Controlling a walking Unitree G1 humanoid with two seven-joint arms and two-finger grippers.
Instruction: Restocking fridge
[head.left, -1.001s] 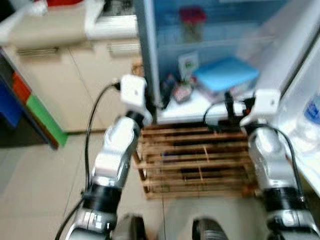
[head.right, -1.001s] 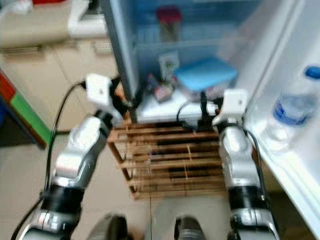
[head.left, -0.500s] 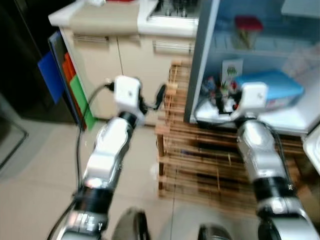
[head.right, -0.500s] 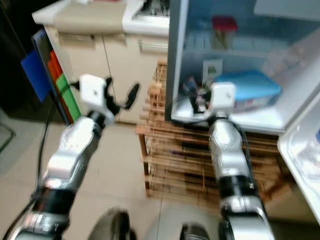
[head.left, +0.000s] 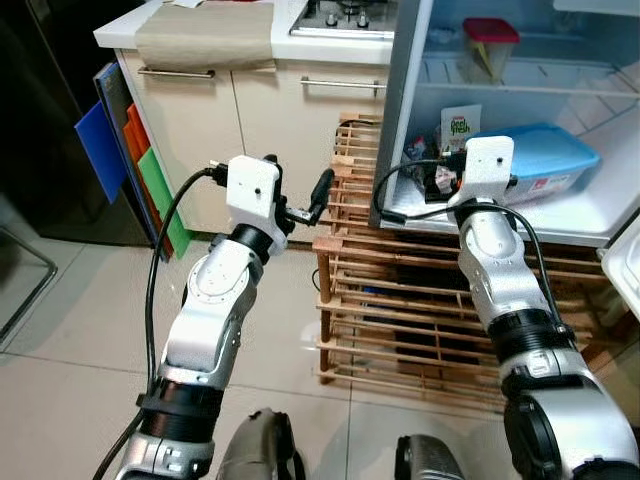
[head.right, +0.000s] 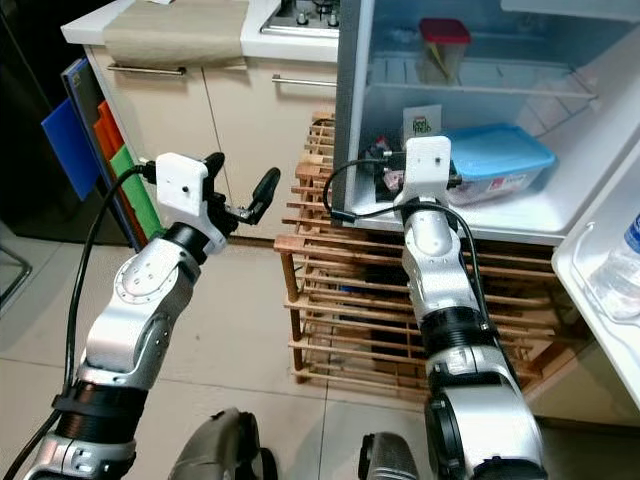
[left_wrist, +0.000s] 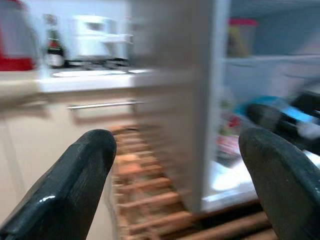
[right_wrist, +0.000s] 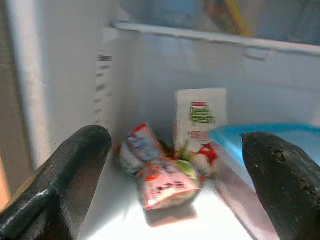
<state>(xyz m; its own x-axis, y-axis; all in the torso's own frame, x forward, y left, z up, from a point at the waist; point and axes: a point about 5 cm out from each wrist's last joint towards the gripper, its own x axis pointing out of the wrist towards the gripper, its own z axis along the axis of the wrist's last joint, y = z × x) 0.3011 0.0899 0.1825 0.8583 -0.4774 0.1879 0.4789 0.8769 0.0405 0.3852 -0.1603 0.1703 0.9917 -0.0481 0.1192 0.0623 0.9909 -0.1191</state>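
Note:
The open fridge (head.left: 405, 120) stands ahead on my right. Its lower shelf holds a blue lidded box (head.left: 540, 160), a small white and green carton (right_wrist: 201, 117) and some colourful snack packets (right_wrist: 160, 176). A red-lidded tub (head.left: 488, 45) sits on the shelf above. My right gripper (right_wrist: 175, 170) is open and empty, held at the front of the lower shelf and pointing at the packets. My left gripper (left_wrist: 175, 190) is open and empty too, raised in front of the cabinets just left of the fridge's side wall.
A slatted wooden rack (head.left: 400, 300) stands under and in front of the fridge. Beige cabinets (head.left: 200, 120) with a hob (head.left: 350, 12) are behind on the left, with coloured boards (head.left: 130, 150) leaning beside them. A water bottle (head.right: 625, 265) sits in the fridge door.
The whole picture has shifted and sharpened as the camera moved. Both arms stay raised, and the grippers are open and empty as before.

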